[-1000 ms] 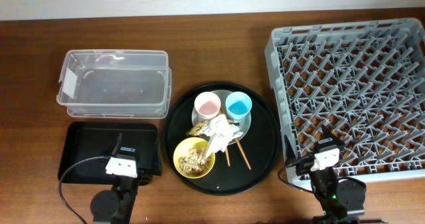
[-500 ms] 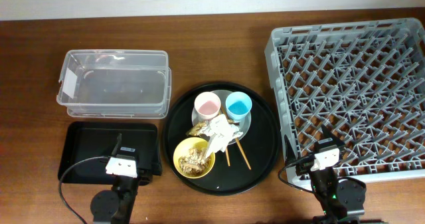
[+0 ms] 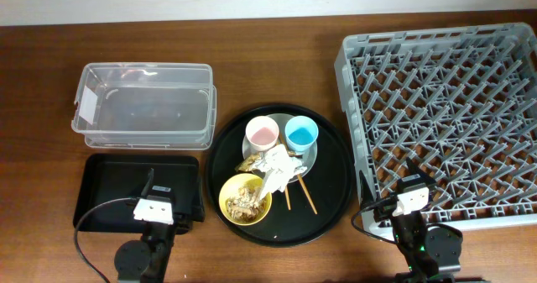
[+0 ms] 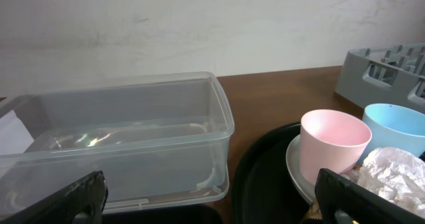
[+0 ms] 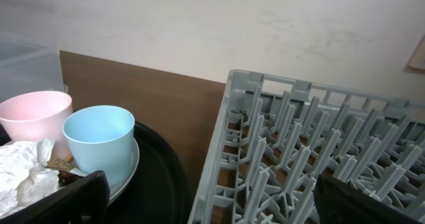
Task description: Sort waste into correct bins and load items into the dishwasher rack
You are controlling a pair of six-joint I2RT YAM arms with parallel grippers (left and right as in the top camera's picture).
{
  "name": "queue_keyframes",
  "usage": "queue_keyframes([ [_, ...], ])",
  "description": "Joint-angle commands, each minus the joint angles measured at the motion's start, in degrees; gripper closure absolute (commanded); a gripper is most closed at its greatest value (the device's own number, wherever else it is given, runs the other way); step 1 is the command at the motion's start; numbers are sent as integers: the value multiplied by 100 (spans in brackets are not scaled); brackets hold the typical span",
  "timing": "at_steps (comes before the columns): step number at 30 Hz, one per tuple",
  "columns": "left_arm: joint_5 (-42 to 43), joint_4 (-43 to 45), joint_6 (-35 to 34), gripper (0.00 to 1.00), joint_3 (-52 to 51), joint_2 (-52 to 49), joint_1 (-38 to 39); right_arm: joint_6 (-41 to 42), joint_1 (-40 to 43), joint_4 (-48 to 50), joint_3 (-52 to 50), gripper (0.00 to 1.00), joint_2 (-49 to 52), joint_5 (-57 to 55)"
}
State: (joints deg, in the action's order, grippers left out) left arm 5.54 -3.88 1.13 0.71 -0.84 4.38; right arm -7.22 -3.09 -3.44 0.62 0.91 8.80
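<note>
Waste: crumpled napkin (image 3: 277,164) on grey plate (image 3: 312,153), scraps (image 3: 244,202) in yellow bowl (image 3: 225,194), all on round black tray (image 3: 331,195) mid-bench. Left fingers (image 4: 73,201) and right fingers (image 5: 372,201) spread wide, empty, at near edge. Recommend pinching napkin from above, without snagging chopsticks (image 3: 308,199).

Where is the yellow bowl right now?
In the overhead view, the yellow bowl sits on the round black tray's lower-left, below the small pink cup.
</note>
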Motion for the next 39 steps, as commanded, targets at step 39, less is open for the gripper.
queue_keyframes([
  [39,1950,-4507,-188,1,4706,-2529,-2,66,-28,-26,-31,1,-17,-35],
])
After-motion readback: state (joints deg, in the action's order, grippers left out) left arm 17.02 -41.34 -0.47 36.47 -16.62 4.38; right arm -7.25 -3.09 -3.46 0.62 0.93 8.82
